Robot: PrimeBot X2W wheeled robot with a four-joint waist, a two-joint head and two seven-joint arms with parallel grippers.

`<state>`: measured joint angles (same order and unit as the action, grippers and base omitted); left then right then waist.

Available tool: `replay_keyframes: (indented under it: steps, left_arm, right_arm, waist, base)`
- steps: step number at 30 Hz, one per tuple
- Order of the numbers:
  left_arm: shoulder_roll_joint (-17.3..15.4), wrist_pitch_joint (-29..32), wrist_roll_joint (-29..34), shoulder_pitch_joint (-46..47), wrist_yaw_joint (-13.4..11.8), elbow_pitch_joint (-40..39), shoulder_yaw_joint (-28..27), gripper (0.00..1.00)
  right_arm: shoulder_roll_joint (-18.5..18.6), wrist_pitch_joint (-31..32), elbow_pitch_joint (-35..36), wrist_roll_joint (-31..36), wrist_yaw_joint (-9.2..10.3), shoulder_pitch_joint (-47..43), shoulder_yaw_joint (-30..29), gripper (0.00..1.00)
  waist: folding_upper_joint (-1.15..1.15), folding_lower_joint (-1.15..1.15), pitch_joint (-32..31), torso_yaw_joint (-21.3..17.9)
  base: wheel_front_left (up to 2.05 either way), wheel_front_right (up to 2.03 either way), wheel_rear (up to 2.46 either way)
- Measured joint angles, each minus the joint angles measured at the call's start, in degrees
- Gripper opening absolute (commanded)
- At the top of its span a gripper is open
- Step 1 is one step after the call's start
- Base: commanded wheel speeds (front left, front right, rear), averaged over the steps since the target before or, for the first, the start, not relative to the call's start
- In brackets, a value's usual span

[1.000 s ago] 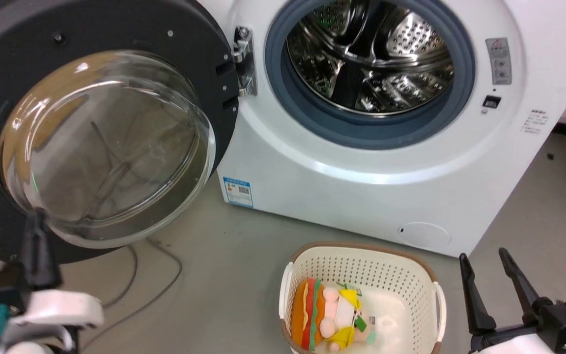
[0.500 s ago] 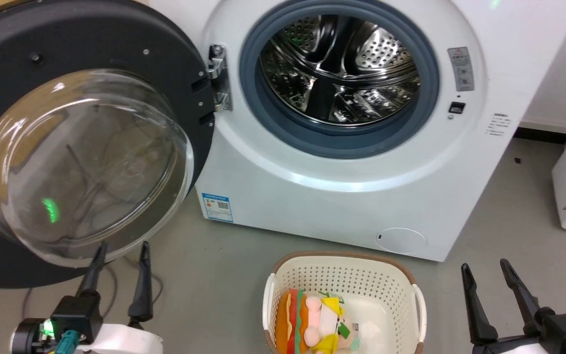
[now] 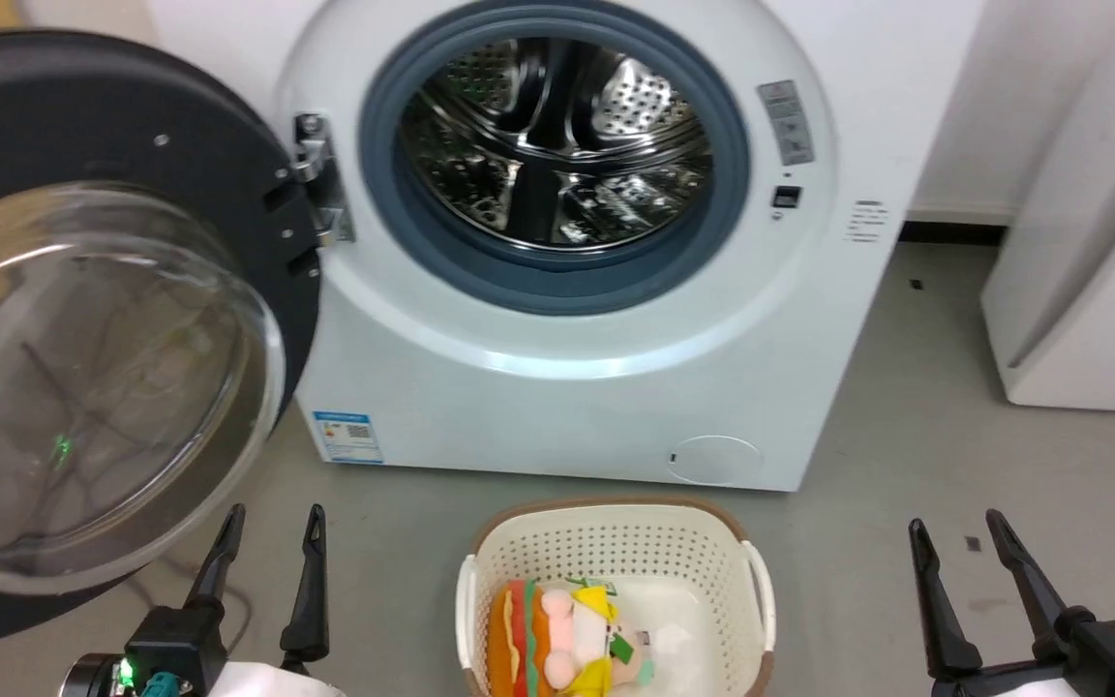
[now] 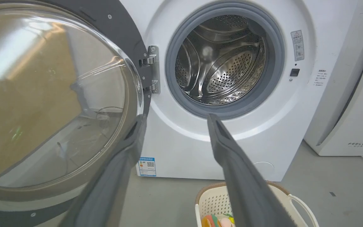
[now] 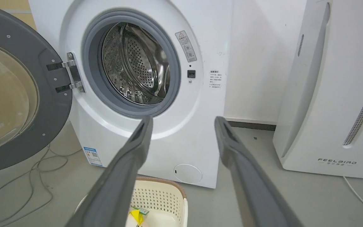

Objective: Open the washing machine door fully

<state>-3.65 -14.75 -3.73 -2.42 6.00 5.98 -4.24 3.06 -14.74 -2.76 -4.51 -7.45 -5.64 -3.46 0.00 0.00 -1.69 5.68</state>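
Note:
The washing machine (image 3: 577, 407) (image 4: 194, 148) (image 5: 169, 148) is a white front-loader, its steel drum ringed by a grey gasket. The washing machine door (image 3: 83, 106) (image 4: 128, 37) (image 5: 52, 107), a black disc with a clear glass bowl, is swung wide to the left on its hinge. My left gripper (image 3: 272, 513) (image 4: 175, 117) is open at the lower left, just below the door's lower edge and apart from it. At the lower right my right gripper (image 3: 959, 528) (image 5: 183, 119) is open too, holding nothing, well clear of the machine.
A cream laundry basket (image 3: 606, 532) (image 4: 295, 201) (image 5: 159, 192) with a plush toy (image 3: 567, 644) sits on the grey floor before the machine. A white FEELBIRD appliance (image 3: 1090, 261) (image 5: 329, 94) stands at the right. Cables (image 5: 39, 176) lie on the floor under the door.
The head camera has swung right, shifting the whole scene left. My left gripper has come away from the door's lower rim and now stands upright below it. The right gripper has barely moved.

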Motion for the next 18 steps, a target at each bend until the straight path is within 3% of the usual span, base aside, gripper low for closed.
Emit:
replay_keyframes:
  steps: [4, 5, 18]
  left_arm:
    - [0.46, 0.0, 0.0, -0.05, -0.54, 0.3, 0.14, 1.0]
    - [0.54, 0.0, -0.01, -0.09, -0.62, 0.45, 0.19, 0.0]
    - [0.7, 0.85, 0.03, -0.06, -0.83, 0.54, 0.22, 0.0]
  right_arm:
    - [0.0, -0.01, -0.01, 0.05, 0.0, -0.06, -0.24, 1.0]
    - [0.0, -0.01, -0.01, 0.07, 0.0, -0.09, -0.26, 0.0]
    - [0.02, 0.88, -0.07, 0.05, 0.01, 0.02, -0.11, 0.0]
  waist:
    - [0.0, 0.0, 0.0, -2.03]
    - [0.0, 0.0, 0.02, -2.43]
    - [0.0, 0.0, 0.15, -3.05]
  base:
    - [0.0, 0.0, 0.0]
    - [0.0, 0.0, 0.0]
    - [0.0, 0.0, 0.0]
